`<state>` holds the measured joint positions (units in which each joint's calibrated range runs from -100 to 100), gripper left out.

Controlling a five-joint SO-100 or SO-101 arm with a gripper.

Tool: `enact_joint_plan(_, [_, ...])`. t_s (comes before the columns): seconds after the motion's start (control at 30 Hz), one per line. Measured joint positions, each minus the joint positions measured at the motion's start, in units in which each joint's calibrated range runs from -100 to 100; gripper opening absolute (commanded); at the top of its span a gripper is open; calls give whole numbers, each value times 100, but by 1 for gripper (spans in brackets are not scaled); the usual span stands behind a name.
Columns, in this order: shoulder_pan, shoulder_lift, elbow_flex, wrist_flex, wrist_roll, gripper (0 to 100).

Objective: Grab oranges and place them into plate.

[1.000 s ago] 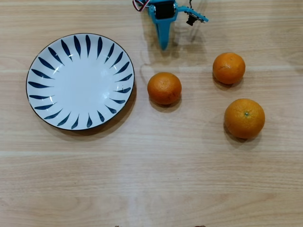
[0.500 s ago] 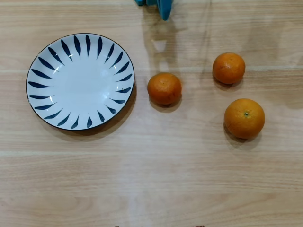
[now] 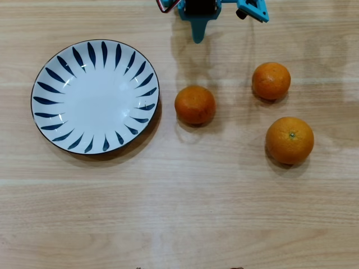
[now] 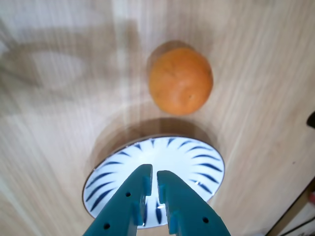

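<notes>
While no fruit sits on the plate (image 3: pixel 95 96) yet, task reads as not started: overhead view shows all three oranges on the wooden table (image 3: pixel 179 213). Nearest orange (image 3: pixel 194 105) lies just beside the plate's right rim, not touching; second orange (image 3: pixel 271 80) and the stem-dot orange (image 3: pixel 289 140) sit well apart to the right. Plate is empty. Teal gripper (image 3: pixel 198 35) is at top edge, above the nearest orange, clear of everything; jaw state not readable from this view. Wrist view: gripper (image 4: pixel 151 183) fingers nearly together, only a thin slit between tips, nothing held. Plate (image 4: pixel 197 157) appears behind the fingertips, one orange (image 4: pixel 180 80) beyond it w/ shadow on the wood. Judgement: 3 picks remain, 0 done. Surface: light wood-grain tabletop, clean, soft arm shadows. Room: only a dark strip at lower-right corner, too little to ID.
</notes>
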<state>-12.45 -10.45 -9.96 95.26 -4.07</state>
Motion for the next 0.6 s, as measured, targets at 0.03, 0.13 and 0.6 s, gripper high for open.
enact_joint_plan(0.03, [-76,25,-9,0,0,4])
enact_joint_plan(0.13, [-59,68,-18,0,0,12])
enact_joint_plan(0.6, [-144,220,319,9,0,44])
